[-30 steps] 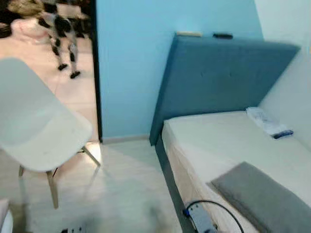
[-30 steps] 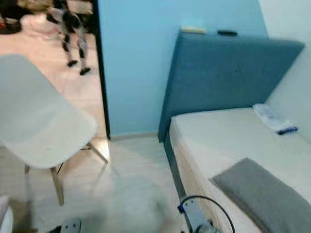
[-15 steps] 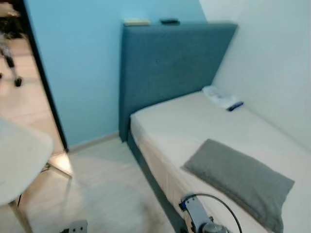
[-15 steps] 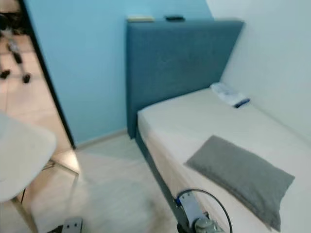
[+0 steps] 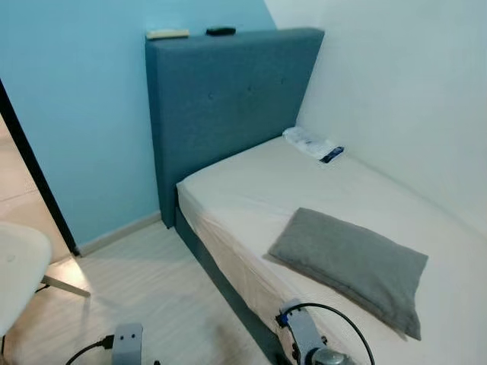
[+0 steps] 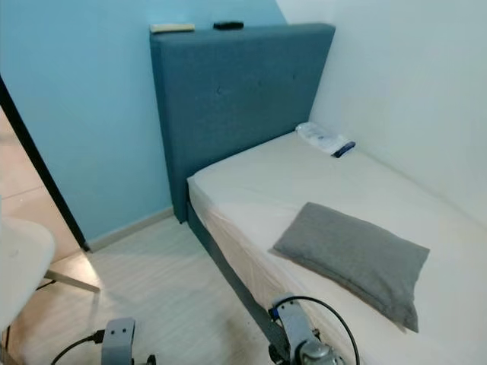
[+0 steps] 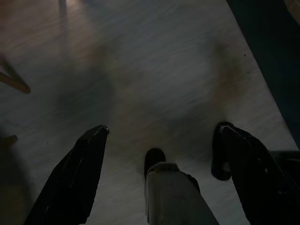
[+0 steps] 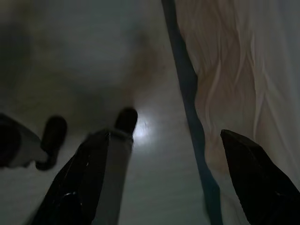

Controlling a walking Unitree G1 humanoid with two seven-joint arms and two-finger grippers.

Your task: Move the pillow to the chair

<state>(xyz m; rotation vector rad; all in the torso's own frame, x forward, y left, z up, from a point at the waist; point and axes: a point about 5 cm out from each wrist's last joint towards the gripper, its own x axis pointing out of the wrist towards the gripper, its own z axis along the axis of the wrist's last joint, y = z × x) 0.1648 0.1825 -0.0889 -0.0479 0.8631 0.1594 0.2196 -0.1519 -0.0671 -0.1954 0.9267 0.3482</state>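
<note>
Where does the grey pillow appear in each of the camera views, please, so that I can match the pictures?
Left eye view: the grey pillow lies at lower right, on the bed.
Right eye view: the same pillow, lower right, slightly nearer the middle.
Left wrist view: not in it; dark floor between the left tool fingers.
Right wrist view: not in it; the right tool hangs beside the bed's side.
Shared landmark: the blue headboard.

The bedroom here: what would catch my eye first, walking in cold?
Likely the gray pillow, lying flat on the bare pale mattress near its floor-side edge. Behind it a tall blue headboard stands against a lighter blue wall, and a white chair peeks in at the far left over the wood floor.
</note>
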